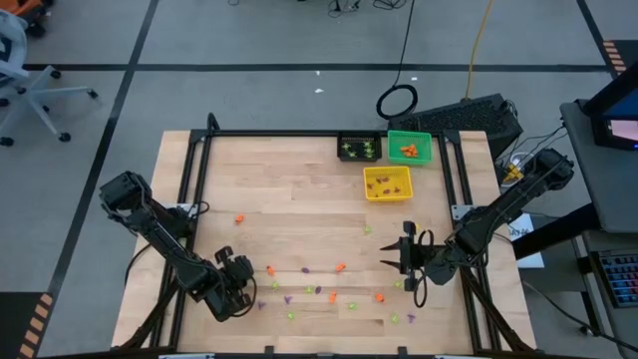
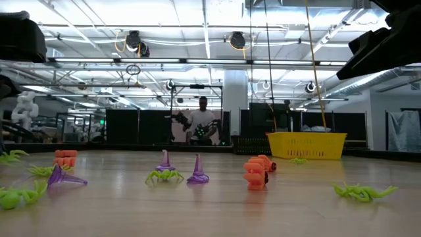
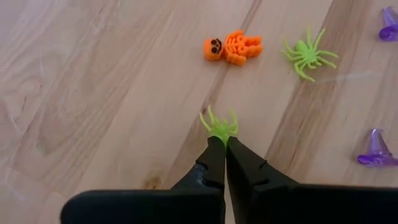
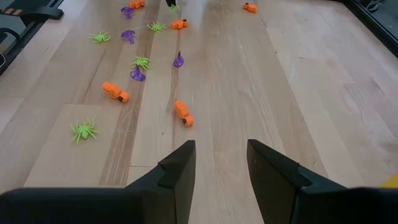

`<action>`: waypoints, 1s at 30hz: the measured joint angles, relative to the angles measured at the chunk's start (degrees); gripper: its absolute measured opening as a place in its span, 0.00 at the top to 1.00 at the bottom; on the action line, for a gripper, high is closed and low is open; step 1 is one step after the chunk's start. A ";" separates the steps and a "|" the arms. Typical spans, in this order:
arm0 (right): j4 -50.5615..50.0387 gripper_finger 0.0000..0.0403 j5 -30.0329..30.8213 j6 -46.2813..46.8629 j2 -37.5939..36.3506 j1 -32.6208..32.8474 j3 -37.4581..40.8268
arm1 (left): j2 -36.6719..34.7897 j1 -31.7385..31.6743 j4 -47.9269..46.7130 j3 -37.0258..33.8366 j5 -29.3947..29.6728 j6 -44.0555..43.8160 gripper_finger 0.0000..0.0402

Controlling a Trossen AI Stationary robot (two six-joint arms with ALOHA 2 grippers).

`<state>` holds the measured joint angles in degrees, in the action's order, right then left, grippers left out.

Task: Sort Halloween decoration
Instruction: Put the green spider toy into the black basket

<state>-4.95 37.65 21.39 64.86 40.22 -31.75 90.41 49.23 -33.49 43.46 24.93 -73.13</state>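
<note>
1. High view: the left gripper (image 1: 246, 273) sits among the scattered trinkets; the bins lie well away, nearer the right gripper (image 1: 397, 255).
2. Left wrist view: fingers (image 3: 214, 163) pressed together, pinching a green spider (image 3: 219, 126) at their tips.
3. Right wrist view: jaws spread, empty; an orange skeleton (image 4: 183, 112) lies just ahead, its long axis running away from the gripper.
</note>
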 joint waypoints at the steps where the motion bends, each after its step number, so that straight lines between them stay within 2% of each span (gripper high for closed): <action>1: 0.00 0.68 -0.02 0.00 0.00 -0.02 0.00 | 0.00 -0.01 0.19 0.00 0.19 -0.01 0.99; 21: 0.00 0.68 -0.22 0.00 0.00 0.00 0.00 | 1.01 -0.02 3.35 0.04 -1.29 0.38 1.00; 30: 0.00 0.68 -0.22 0.00 0.00 -0.02 0.00 | 0.15 -0.59 5.72 0.07 4.10 3.51 1.00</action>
<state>-4.95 37.43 21.39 64.86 40.21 -31.75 90.56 48.64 -27.77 43.53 29.03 -69.63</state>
